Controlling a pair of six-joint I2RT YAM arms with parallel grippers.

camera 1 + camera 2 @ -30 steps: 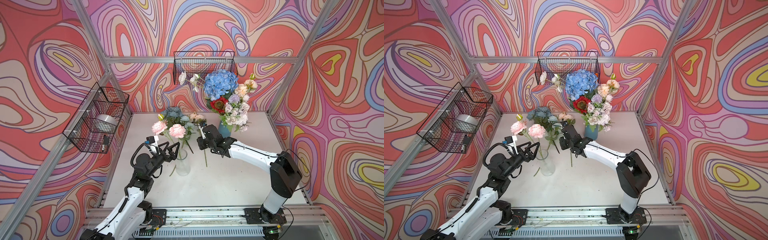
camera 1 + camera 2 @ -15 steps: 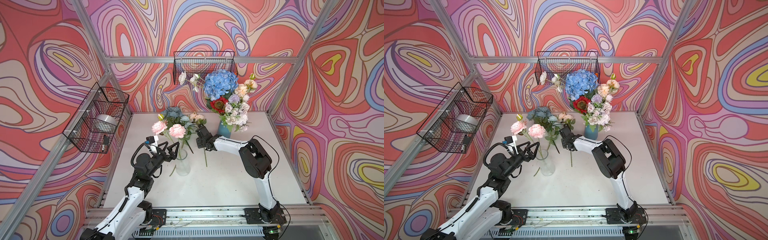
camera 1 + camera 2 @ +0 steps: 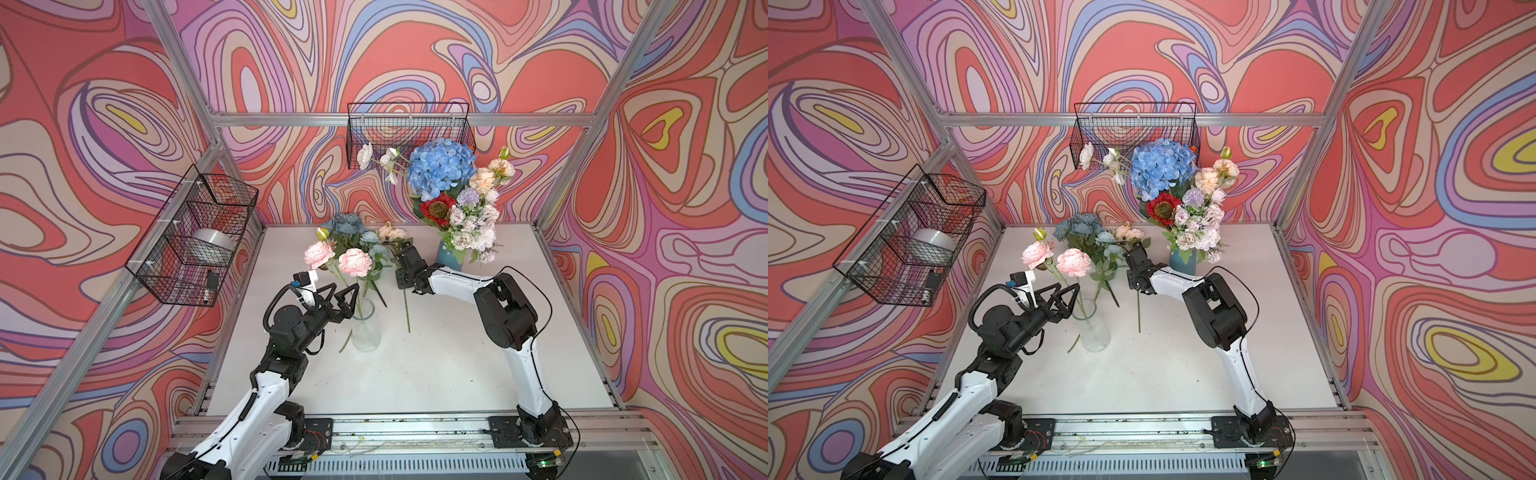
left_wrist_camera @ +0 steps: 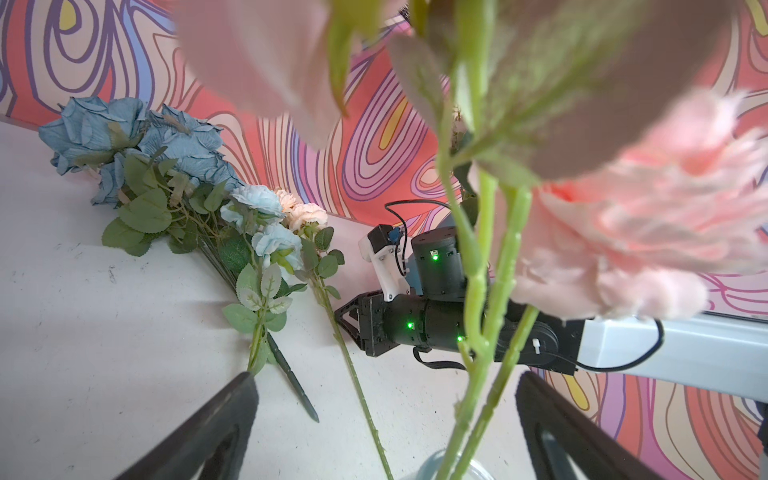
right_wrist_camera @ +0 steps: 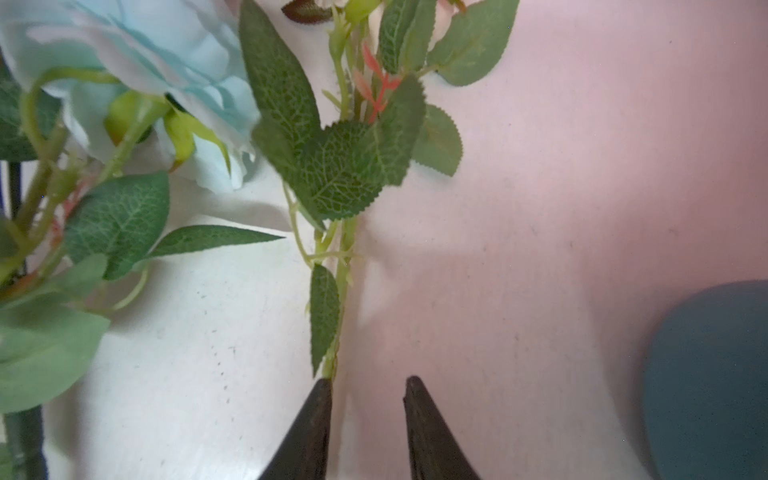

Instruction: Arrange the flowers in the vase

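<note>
A clear glass vase [image 3: 365, 324] [image 3: 1094, 328] holds two pink flowers [image 3: 355, 262] [image 3: 1073, 262]. My left gripper [image 3: 341, 296] [image 4: 386, 419] is open around their green stems [image 4: 478, 365], just above the vase rim. On the table behind lie dusty-blue roses [image 3: 349, 226] [image 4: 124, 133] and a cream rose [image 3: 391, 232] [image 4: 303, 214]. My right gripper [image 3: 400, 259] [image 5: 368, 386] is low over the cream rose's stem [image 5: 343, 291]. Its jaws stand a little apart, and the stem runs on past the tip of one finger [image 5: 320, 403].
A blue vase [image 3: 451, 261] [image 5: 706, 374] with a full bouquet, blue hydrangea [image 3: 441, 168] and red sunflower [image 3: 437, 208], stands close to the right of my right gripper. Wire baskets hang on the left wall [image 3: 195, 241] and back wall [image 3: 409, 129].
The right arm's elbow has folded in towards the middle, and its gripper has moved down and across to the cream rose's stem. The left arm has not moved.
</note>
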